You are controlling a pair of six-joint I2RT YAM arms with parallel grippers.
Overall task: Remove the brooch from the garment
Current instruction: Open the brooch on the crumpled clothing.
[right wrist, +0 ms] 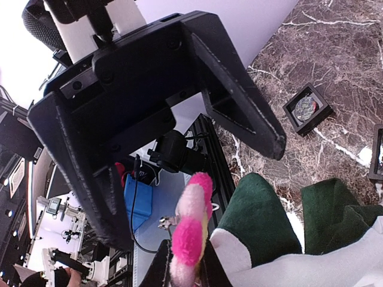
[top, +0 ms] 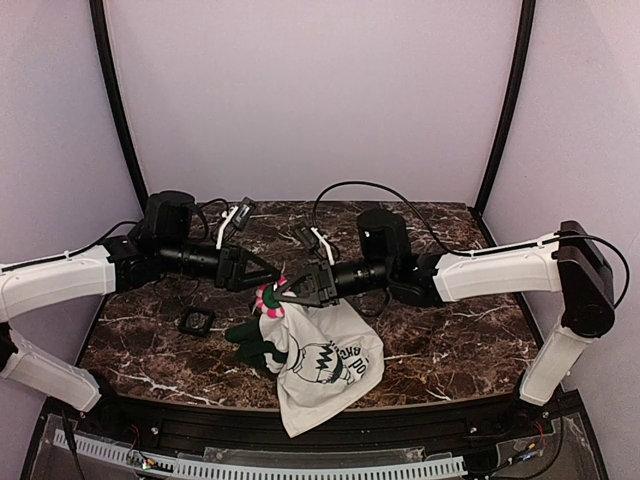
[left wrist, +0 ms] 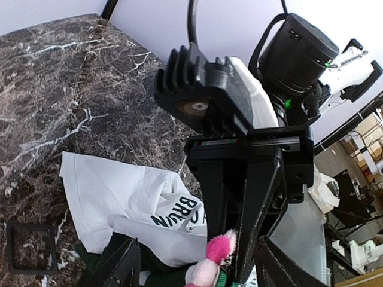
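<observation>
At the near edge of the marble table [top: 450, 330] lay the T-shirt [top: 325, 375]. The top view alone showed all of it: its lower part hung over that edge and the black drawing faced up. The green sleeves [top: 250, 342] were bunched just left of the white cloth.

Just beyond the sleeves, at the far end of the shirt, sat the brooch [top: 268, 298]. The left gripper [top: 272, 277] pointed at it from the left and the right gripper [top: 285, 291] from the right, and their tips were very near each other. From above I could not tell how the jaws stood.

The wrist views showed this better. In the right wrist view the brooch stood upright between that gripper's own dark fingers, which were almost closed on it, with white cloth and a green sleeve just to its right. Opposite, the left gripper's fingers [right wrist: 239, 101] were spread wide and held nothing. In the left wrist view the right gripper's fingers [left wrist: 257, 209] ran down close together to the pink petals, and black letters showed on the cloth.

A black frame [top: 196, 320] lay on the table, left of the sleeves. Only the right wrist view showed a second frame [right wrist: 307, 107], with something round inside.
</observation>
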